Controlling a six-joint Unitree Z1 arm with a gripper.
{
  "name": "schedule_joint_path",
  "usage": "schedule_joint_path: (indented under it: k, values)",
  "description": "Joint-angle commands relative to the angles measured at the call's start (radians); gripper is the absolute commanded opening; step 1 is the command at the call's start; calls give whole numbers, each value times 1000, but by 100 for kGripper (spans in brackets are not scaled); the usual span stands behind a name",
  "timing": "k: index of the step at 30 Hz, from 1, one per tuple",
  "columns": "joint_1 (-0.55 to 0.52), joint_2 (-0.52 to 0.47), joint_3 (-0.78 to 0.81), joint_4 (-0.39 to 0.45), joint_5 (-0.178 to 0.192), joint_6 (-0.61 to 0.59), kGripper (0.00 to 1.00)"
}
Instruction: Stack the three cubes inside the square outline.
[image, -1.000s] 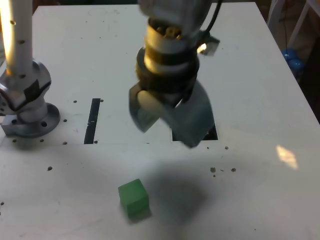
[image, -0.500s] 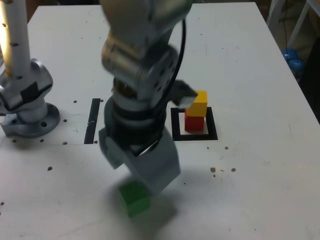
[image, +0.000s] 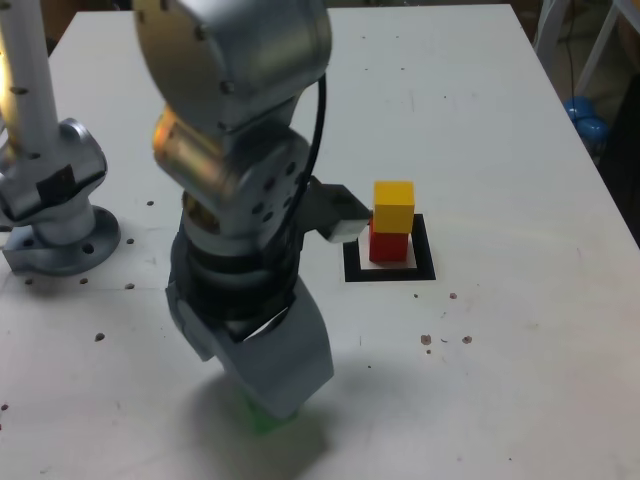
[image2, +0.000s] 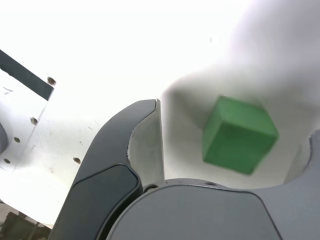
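A: Where are the cubes seen?

B: The yellow cube (image: 393, 205) is stacked on the red cube (image: 388, 245) inside the outline (image: 423, 268). The green cube (image2: 239, 135) is seen on the table (image: 500, 150) toward the exterior view's lower left, well apart from the stack and mostly hidden there by the arm.

A: And the gripper (image2: 230, 137)?

B: It is held wide apart, low over the green cube. In the wrist view the cube is framed between the jaws, with a gap on each side; nothing is gripped.
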Motion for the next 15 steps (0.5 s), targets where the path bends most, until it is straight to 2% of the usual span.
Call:
schedule_joint_path:
  k: [1, 8, 15]
  values:
    - [-9, 18, -15, 2, -1, -8, 93]
    - [-28, 66, -45, 3, -5, -24, 83]
    - [-30, 89, -51, 1, -4, -53, 58]
